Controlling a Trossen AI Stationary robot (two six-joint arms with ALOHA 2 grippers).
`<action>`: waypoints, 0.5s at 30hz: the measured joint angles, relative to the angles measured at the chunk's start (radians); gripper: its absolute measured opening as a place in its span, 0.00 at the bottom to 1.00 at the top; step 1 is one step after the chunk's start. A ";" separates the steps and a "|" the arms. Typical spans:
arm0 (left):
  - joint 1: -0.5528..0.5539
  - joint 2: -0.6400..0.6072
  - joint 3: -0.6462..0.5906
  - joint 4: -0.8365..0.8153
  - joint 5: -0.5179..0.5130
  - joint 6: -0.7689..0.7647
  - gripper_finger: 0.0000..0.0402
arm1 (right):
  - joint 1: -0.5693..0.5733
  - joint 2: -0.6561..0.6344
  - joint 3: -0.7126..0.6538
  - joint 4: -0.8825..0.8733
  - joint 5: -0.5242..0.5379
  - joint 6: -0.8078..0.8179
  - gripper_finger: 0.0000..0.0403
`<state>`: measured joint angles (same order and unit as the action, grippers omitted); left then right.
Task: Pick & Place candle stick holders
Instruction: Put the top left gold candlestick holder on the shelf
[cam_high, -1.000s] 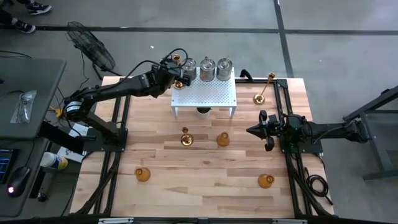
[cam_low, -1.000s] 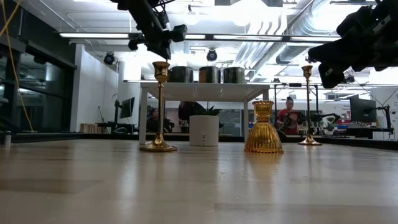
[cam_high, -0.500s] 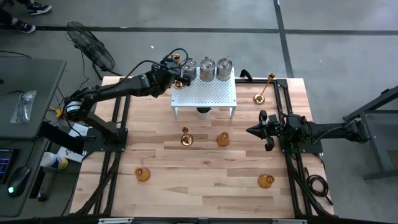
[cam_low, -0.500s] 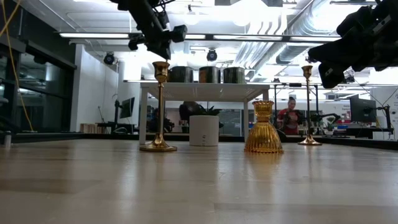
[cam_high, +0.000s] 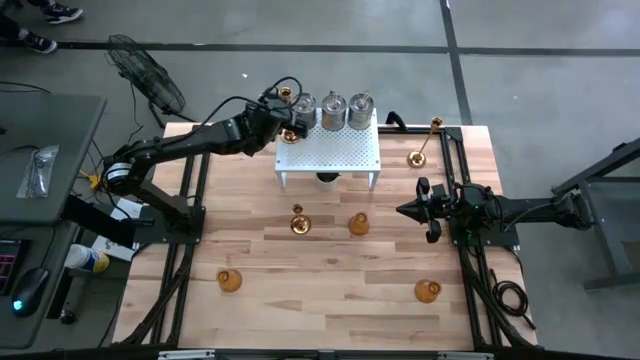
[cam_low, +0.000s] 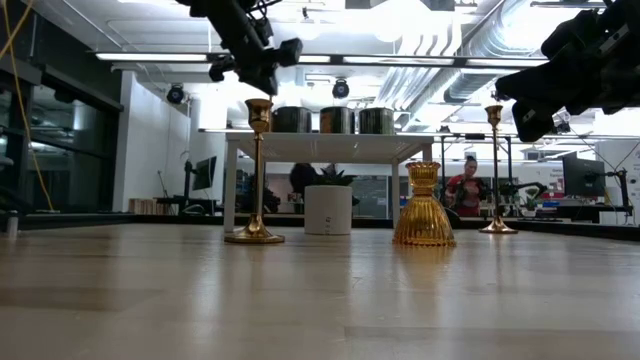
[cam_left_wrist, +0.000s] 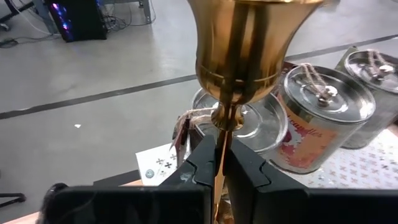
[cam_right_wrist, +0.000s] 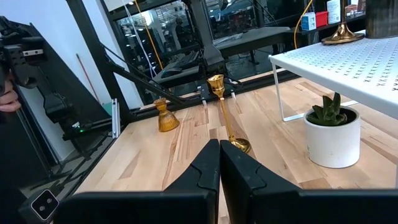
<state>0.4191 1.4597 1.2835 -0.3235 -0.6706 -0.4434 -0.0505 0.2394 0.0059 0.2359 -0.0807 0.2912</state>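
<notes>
Even, bright overhead light fills the high view; shadows on the table (cam_high: 330, 270) are faint and short; in the low view ceiling strip lights (cam_low: 200, 57) at 12 o'clock glare white and turn the arms to silhouettes; the near tabletop is blurred; the brass candlestick (cam_left_wrist: 239, 56) close to the left wrist camera looks soft, with bright highlights.

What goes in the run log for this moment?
left gripper: shut on brass candlestick, over rack corner | right gripper: shut, empty, waiting
</notes>
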 joint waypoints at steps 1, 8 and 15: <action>0.000 0.000 0.000 0.002 0.003 -0.006 0.03 | 0.000 0.000 0.000 0.000 0.000 0.000 0.01; -0.001 0.000 -0.001 -0.001 -0.016 -0.006 0.03 | 0.000 0.000 0.000 0.000 0.000 0.000 0.01; -0.001 0.011 -0.001 0.006 -0.022 0.013 0.03 | 0.000 0.000 0.000 0.000 0.000 0.000 0.01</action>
<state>0.4183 1.4704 1.2824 -0.3174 -0.6930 -0.4301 -0.0503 0.2394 0.0059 0.2359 -0.0807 0.2911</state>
